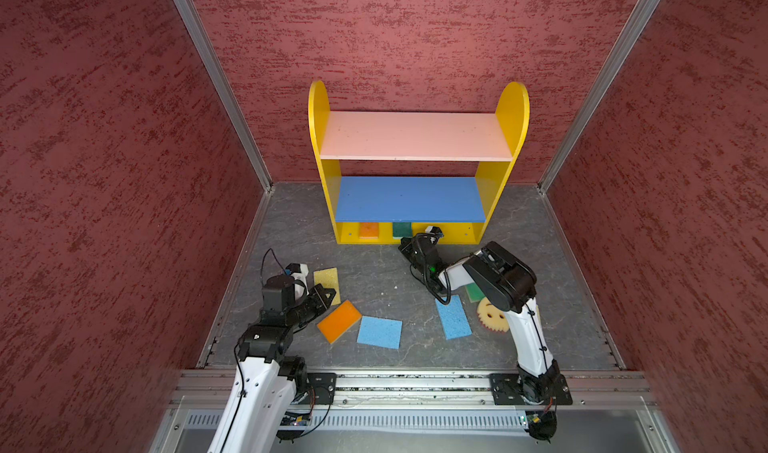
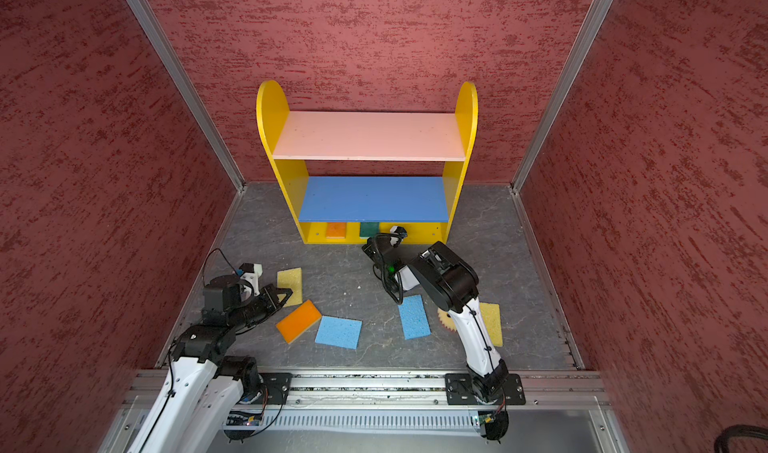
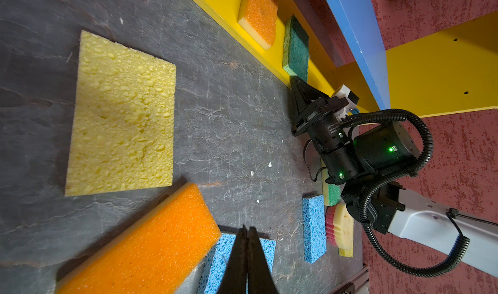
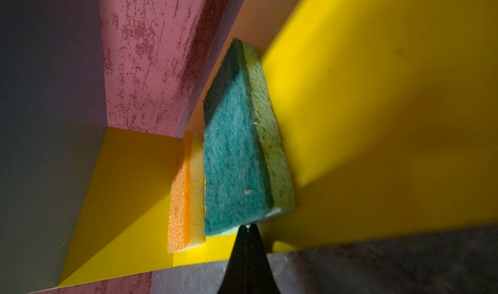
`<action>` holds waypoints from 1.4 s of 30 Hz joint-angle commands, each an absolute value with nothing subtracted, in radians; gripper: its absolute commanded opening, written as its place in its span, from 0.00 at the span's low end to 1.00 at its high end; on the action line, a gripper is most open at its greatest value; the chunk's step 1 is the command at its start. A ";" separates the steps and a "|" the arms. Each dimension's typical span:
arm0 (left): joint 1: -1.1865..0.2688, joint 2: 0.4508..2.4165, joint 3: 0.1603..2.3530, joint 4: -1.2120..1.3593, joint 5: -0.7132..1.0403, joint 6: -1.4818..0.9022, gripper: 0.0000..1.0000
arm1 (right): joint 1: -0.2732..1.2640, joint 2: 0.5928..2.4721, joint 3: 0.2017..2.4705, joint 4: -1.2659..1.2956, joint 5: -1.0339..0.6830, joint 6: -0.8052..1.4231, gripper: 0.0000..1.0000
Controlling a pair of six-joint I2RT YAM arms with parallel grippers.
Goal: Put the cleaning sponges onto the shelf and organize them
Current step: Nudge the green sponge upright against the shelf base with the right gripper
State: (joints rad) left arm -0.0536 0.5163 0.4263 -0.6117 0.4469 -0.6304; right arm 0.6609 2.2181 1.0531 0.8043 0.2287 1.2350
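Observation:
The shelf (image 1: 319,139) stands against the back wall. On its yellow bottom board lie an orange sponge (image 1: 369,230) and a dark green sponge (image 1: 401,229). My right gripper (image 4: 247,226) is shut and empty, its tips touching the dark green sponge's (image 4: 231,157) near edge. My left gripper (image 1: 331,293) is shut and empty, raised over the floor by a yellow sponge (image 1: 326,279). On the floor also lie an orange sponge (image 1: 339,320), two blue sponges (image 1: 379,331) (image 1: 453,317), a green sponge (image 1: 473,292), the round smiley sponge (image 1: 492,314) and another yellow sponge (image 2: 492,324), partly hidden by the right arm.
Red textured walls (image 1: 124,139) close the floor in on three sides. An aluminium rail (image 1: 415,382) with both arm bases runs along the front. The right arm (image 1: 498,280) reaches over the floor sponges on the right.

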 commanded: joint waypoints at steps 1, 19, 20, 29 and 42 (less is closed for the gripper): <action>-0.060 0.522 0.423 -0.579 0.443 -0.606 0.07 | 0.660 2.230 1.050 0.730 0.289 1.281 0.00; -0.066 0.541 0.428 -0.587 0.443 -0.604 0.07 | 0.667 2.250 1.096 0.708 0.240 1.249 0.00; -0.067 0.541 0.427 -0.584 0.443 -0.604 0.08 | 0.667 2.246 1.090 0.707 0.240 1.249 0.00; -0.065 0.556 0.428 -0.580 0.442 -0.604 0.10 | 0.678 2.231 1.032 0.759 0.233 1.249 0.00; -0.066 0.549 0.428 -0.591 0.440 -0.606 0.18 | 0.631 2.041 0.795 0.869 0.264 1.180 0.02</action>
